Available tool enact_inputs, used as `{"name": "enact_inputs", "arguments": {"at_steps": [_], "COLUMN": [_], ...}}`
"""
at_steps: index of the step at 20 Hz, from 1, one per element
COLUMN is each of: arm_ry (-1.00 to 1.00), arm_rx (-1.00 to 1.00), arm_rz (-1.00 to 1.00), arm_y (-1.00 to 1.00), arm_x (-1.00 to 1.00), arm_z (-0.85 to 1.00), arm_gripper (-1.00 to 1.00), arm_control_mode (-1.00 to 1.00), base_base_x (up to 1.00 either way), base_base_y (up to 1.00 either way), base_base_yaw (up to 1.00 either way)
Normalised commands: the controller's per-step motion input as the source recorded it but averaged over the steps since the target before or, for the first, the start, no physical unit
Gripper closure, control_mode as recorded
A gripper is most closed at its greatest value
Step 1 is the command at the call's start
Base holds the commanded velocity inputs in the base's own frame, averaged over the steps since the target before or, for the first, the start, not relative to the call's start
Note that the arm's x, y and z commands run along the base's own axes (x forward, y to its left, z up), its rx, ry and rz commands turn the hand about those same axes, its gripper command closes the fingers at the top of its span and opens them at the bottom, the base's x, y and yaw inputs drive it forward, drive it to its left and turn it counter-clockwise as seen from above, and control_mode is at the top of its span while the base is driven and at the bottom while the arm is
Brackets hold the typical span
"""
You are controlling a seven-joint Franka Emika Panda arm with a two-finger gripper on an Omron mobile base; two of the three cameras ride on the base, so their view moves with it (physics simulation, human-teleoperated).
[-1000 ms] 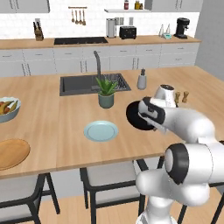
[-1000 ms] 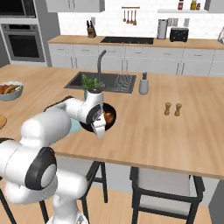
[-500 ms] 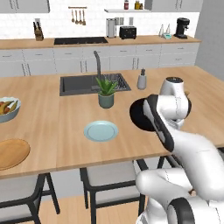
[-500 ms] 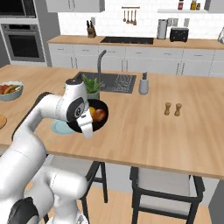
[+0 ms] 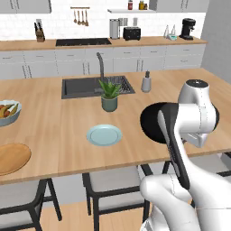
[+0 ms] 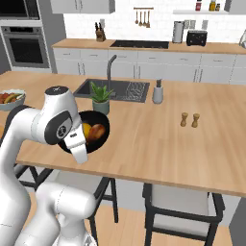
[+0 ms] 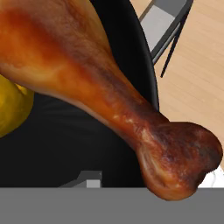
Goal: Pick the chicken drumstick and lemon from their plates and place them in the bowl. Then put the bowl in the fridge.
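Observation:
The black bowl (image 6: 102, 138) hangs just above the wooden counter near its front edge, and my gripper (image 6: 80, 143) is shut on its rim. Inside it lie the chicken drumstick (image 6: 97, 131) and the lemon (image 6: 86, 129). Up close in the hand view, the drumstick (image 7: 100, 87) crosses the bowl (image 7: 65, 144) with the lemon (image 7: 9, 109) at its left. My arm covers much of the bowl (image 5: 152, 121) in the left base view. The pale blue-green plate (image 5: 104, 135) and the tan wooden plate (image 5: 11, 158) lie bare on the counter. The fridge is out of view.
A potted plant (image 5: 109, 94) and the sink (image 5: 85, 85) sit behind the plates, with a soap dispenser (image 5: 145, 82) to the right. A fruit bowl (image 5: 6, 112) stands far left. Salt and pepper shakers (image 6: 189, 119) stand to the right. Stools (image 5: 113, 180) are tucked under the counter's front edge.
My arm has folded back, its elbow sinking low. The bowl, with the drumstick and lemon in it, has come a little closer to the counter's front edge.

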Motion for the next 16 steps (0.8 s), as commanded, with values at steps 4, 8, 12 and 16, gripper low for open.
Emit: {"name": "enact_inputs", "arguments": {"at_steps": [4, 8, 12, 16], "arm_ry": [0.0, 0.0, 0.0, 0.0], "arm_rx": [0.0, 0.0, 0.0, 0.0], "arm_rz": [0.0, 0.0, 0.0, 0.0], "arm_y": [0.0, 0.0, 0.0, 0.0], "arm_x": [0.0, 0.0, 0.0, 0.0], "arm_z": [0.0, 0.0, 0.0, 0.0], "arm_gripper": [1.0, 1.0, 1.0, 1.0], "arm_control_mode": [1.0, 1.0, 1.0, 1.0], "base_base_x": [-0.82, -0.48, -0.28, -0.37], "base_base_y": [0.38, 1.0, 1.0, 1.0], "base_base_yaw": [0.04, 0.06, 0.0, 0.0]}}
